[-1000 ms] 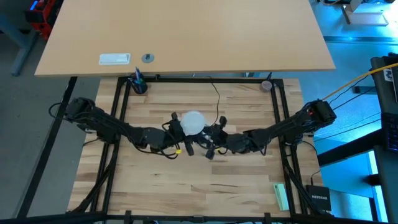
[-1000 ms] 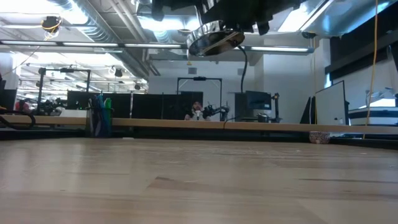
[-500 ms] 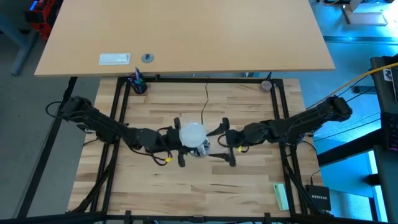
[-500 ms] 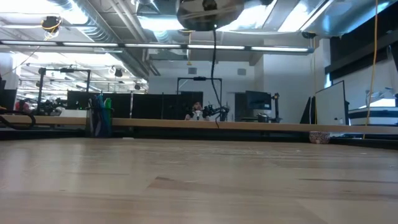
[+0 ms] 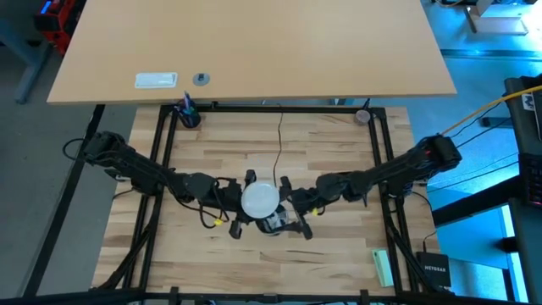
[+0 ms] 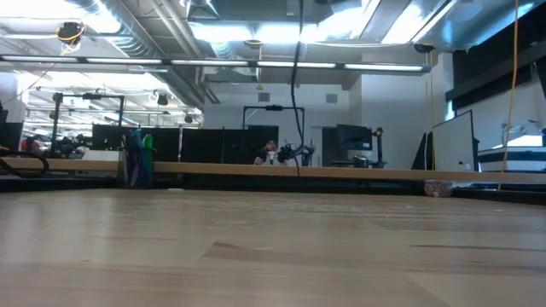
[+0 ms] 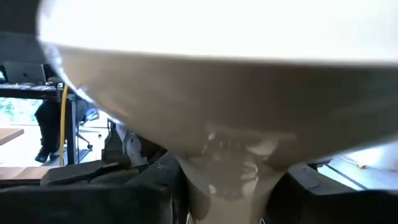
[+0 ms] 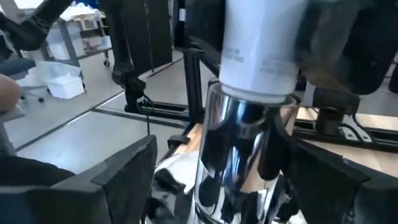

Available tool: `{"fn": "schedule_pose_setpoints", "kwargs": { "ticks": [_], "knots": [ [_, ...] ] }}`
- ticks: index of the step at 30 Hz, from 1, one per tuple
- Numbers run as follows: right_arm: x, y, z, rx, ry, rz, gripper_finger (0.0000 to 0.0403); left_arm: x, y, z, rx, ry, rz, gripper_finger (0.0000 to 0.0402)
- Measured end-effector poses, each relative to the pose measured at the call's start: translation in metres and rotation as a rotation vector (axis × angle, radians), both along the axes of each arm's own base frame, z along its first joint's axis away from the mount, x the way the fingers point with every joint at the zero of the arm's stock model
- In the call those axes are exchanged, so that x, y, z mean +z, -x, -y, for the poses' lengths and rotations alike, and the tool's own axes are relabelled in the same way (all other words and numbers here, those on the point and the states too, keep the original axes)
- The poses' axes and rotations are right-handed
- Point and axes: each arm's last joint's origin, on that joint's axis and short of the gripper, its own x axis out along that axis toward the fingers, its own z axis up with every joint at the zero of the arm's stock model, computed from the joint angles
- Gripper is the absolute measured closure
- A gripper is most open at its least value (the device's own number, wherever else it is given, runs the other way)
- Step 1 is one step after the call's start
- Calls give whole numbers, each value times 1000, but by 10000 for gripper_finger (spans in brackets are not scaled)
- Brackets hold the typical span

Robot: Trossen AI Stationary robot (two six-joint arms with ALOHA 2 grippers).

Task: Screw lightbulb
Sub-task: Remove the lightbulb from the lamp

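We record a frosted white lightbulb point(image 5: 260, 200), a shiny silver socket point(image 8: 239, 134) with black cord point(image 5: 279, 144), and a pale wood-grain counter point(image 5: 330, 254).

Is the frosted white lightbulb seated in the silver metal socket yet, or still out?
In. The right wrist view shows the lightbulb neck meeting the shiny socket top, dome up. How far it is threaded, cannot tell.

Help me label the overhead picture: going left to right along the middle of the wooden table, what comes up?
Left arm → left tool → lightbulb → right tool → right arm.
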Motion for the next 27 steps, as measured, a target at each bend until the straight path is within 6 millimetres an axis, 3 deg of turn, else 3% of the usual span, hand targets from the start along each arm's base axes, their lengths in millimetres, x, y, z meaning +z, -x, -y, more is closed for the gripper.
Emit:
{"fn": "schedule_pose_setpoints", "kwargs": {
  "ticks": [5,12,15,20,27],
  "knots": [
    [1,-9,-1,-22,10,-56,111,-1,-1,-1,6,-14,-12,268],
    [-1,-11,2,-158,93,-93,228,-5,-1,-2,67,-36,-47,268],
    [3,-5,4,-261,130,-116,228,-5,0,-1,169,-43,-57,268],
    [5,3,3,-614,230,-116,228,-6,1,-3,443,12,-68,268],
    [-3,-2,6,-849,346,-95,228,-14,-24,5,681,62,-82,268]
  ]
}}
